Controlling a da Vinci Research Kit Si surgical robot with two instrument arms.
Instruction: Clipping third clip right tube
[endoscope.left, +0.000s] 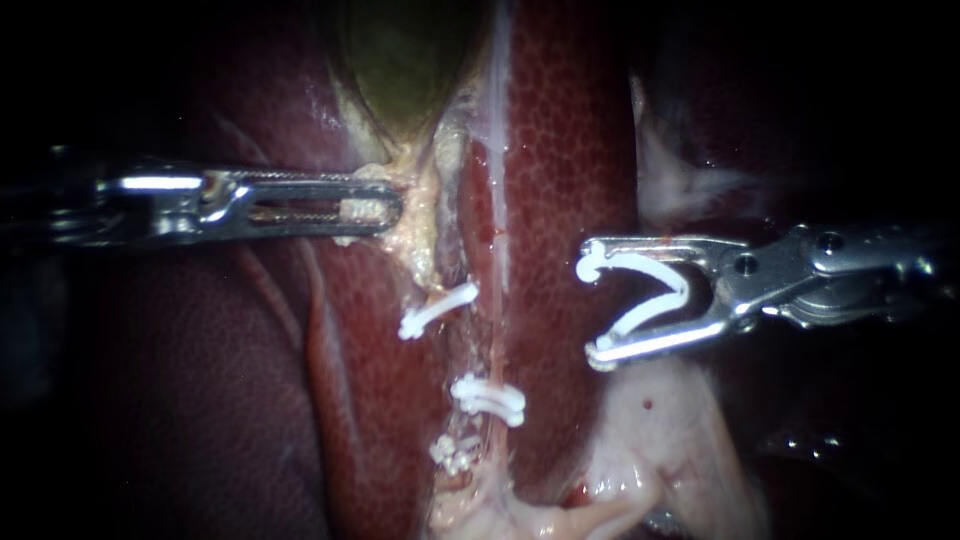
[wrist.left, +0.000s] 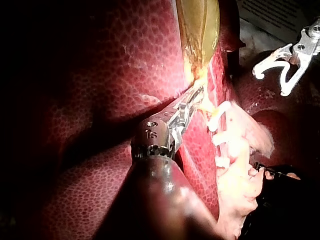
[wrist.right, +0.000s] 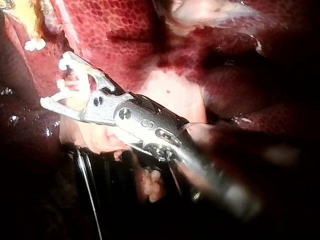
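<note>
The endoscope sits close over the tissue, facing the liver (endoscope.left: 570, 150) head-on, with the gallbladder (endoscope.left: 400, 60) at its upper edge; the left instrument (endoscope.left: 385, 210) enters from its left, the right instrument (endoscope.left: 595, 305) from its right. The left wrist camera looks close along its own shaft from behind, toward the gallbladder edge its jaws grip. The right wrist camera looks likewise down its shaft. All three views share the white clip (endoscope.left: 640, 262) seated in the right instrument's jaws; endoscope and left wrist views share the clipped tube (endoscope.left: 492, 350).
</note>
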